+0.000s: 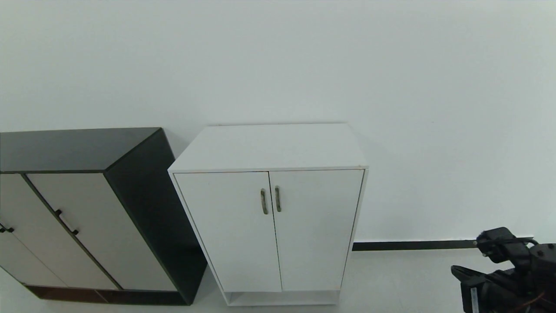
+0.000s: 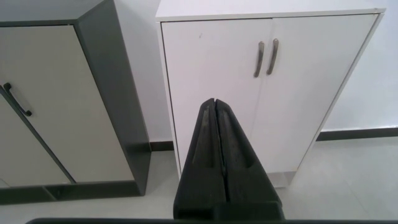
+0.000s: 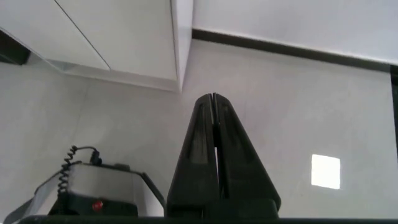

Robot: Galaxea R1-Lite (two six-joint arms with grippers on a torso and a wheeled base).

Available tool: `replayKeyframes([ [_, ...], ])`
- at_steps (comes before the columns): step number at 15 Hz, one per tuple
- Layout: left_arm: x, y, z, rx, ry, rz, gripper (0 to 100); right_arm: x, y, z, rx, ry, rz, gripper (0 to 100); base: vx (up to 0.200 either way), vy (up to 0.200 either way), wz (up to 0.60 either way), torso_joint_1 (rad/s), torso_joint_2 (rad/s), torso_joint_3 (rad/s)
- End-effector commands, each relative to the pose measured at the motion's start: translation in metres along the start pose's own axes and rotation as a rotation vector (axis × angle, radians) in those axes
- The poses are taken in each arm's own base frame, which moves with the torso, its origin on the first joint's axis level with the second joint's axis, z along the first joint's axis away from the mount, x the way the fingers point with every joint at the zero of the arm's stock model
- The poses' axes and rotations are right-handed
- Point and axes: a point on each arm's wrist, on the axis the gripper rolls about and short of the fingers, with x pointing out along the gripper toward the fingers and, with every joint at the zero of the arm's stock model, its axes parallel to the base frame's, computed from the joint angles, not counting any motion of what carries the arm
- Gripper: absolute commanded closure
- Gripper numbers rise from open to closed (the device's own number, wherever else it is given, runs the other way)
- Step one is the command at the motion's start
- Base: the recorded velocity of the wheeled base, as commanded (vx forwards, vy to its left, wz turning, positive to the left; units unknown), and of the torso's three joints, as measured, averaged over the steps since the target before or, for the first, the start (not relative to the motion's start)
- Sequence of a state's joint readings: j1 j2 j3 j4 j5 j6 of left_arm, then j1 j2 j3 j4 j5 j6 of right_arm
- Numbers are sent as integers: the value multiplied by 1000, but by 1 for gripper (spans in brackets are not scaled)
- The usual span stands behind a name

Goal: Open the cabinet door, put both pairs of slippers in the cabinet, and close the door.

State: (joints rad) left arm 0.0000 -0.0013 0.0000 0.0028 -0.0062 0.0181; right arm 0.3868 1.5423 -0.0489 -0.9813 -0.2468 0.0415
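1. White cabinet [image 1: 269,226] is standing on the floor [image 1: 412,282] against the wall [image 1: 278,56]. Both doors are sitting shut, left handle [image 1: 263,201] and right handle [image 1: 277,198] hanging just beside each other at the centre seam.
2. Left pincer [image 2: 214,106] is pointing at the white cabinet's front, well apart from it, fingers pressed together on nothing. Right pincer [image 3: 214,99] is hanging low over bare floor off the cabinet's right corner, fingers together too, empty.
3. Risk: the handles are sitting very close (thin bars, tight gap), so a pincer going in is likely catching both or slipping off one. With its fingers not parted first it is only bumping the door.
4. Risk: dark cabinet [image 1: 143,195] is standing just beside on the left, so the left door swinging out may be knocking it or pinching the arm.
5. Risk: pulling straight instead of along the hinge arc may be dragging the whole cabinet forward.
6. Surface: the floor is looking pale and smooth, so things are probably sliding easily.
7. Room: plain white wall, black skirting strip [image 1: 412,245] running along its foot.
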Motion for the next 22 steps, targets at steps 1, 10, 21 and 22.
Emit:
replayKeyframes([
  [1, 0, 0, 0, 0, 2, 0, 100, -18, -7, -5, 20, -27, -14, 100, 0, 0, 0, 0, 0, 0],
  [10, 0, 0, 0, -4, 2, 0, 100, -76, -21, -30, 3, 40, 15, 100, 0, 0, 0, 0, 0, 0],
  [21, 0, 0, 0, -3, 2, -2, 100, -123, -29, -72, -54, 8, 198, 100, 0, 0, 0, 0, 0, 0],
  [22, 0, 0, 0, -4, 2, -2, 100, -124, -29, -72, -60, 1, 229, 100, 0, 0, 0, 0, 0, 0],
])
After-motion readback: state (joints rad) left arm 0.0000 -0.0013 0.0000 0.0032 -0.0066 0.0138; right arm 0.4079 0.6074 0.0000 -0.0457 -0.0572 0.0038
